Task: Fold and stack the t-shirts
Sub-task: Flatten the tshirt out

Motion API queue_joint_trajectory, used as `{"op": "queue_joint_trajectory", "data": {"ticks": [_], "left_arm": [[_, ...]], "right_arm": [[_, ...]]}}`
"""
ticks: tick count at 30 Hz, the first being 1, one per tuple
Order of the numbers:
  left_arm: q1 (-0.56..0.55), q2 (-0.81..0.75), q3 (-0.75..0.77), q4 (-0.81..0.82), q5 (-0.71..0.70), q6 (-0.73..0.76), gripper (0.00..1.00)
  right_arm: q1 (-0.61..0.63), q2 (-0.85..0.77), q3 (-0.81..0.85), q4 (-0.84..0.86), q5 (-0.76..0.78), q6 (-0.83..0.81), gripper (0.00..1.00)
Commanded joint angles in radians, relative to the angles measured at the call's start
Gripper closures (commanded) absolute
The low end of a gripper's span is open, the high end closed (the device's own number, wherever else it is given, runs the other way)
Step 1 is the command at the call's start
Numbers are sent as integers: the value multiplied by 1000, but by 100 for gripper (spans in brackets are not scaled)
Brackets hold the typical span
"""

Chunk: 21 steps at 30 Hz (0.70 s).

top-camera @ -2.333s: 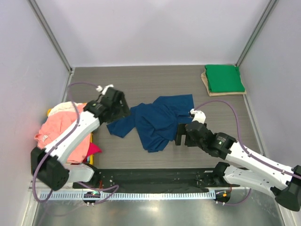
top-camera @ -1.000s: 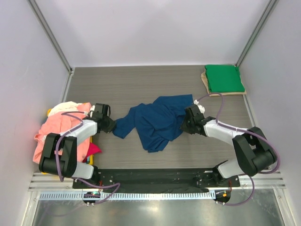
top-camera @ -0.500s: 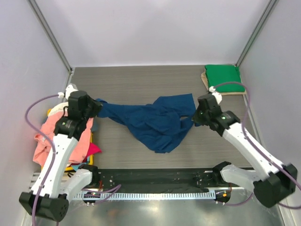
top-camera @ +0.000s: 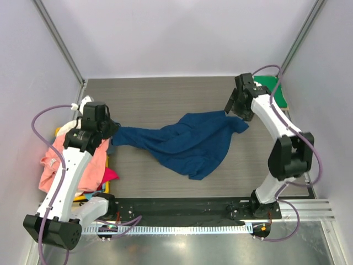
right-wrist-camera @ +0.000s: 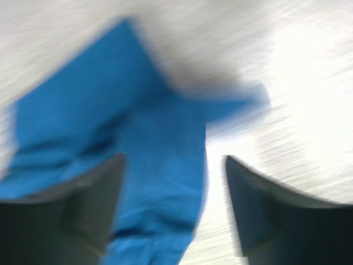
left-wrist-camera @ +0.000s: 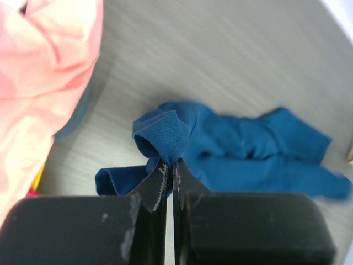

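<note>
Left gripper [left-wrist-camera: 171, 164] had its fingers pinched tight on a bunched edge of the navy t-shirt [top-camera: 185, 141], which lay stretched across the table [top-camera: 165, 99]; right gripper [right-wrist-camera: 174, 182] hung over the shirt's far right corner, fingers spread wide, gripping nothing, and pink t-shirts [top-camera: 60, 160] sat heaped at the left

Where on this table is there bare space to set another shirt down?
Bare table runs along the far wall, between the left wall and the green t-shirt. A narrower strip lies between the navy t-shirt and the black rail. The left edge is crowded by the pink-and-cream shirt pile.
</note>
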Motion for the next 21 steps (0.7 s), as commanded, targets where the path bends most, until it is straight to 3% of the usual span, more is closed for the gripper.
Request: {"op": "queue_joint_trajectory", "data": {"ticks": [1, 2, 4, 9, 15, 21], "left_arm": [[4, -53, -40, -21, 17, 33, 100], [6, -59, -56, -27, 28, 38, 100], [6, -77, -103, -15, 42, 47, 100], [6, -102, -174, 22, 74, 47, 100], [4, -117, -243, 54, 100, 43, 100], [4, -155, -277, 50, 106, 35, 100]], "right_arm": [[-60, 29, 26, -55, 29, -66, 15], [-57, -2, 2, -44, 30, -66, 6], [-25, -120, -105, -10, -12, -55, 1], [258, -384, -428, 19, -5, 110, 0], [492, -623, -829, 209, -127, 406, 19], [667, -549, -897, 321, -100, 493, 27]]}}
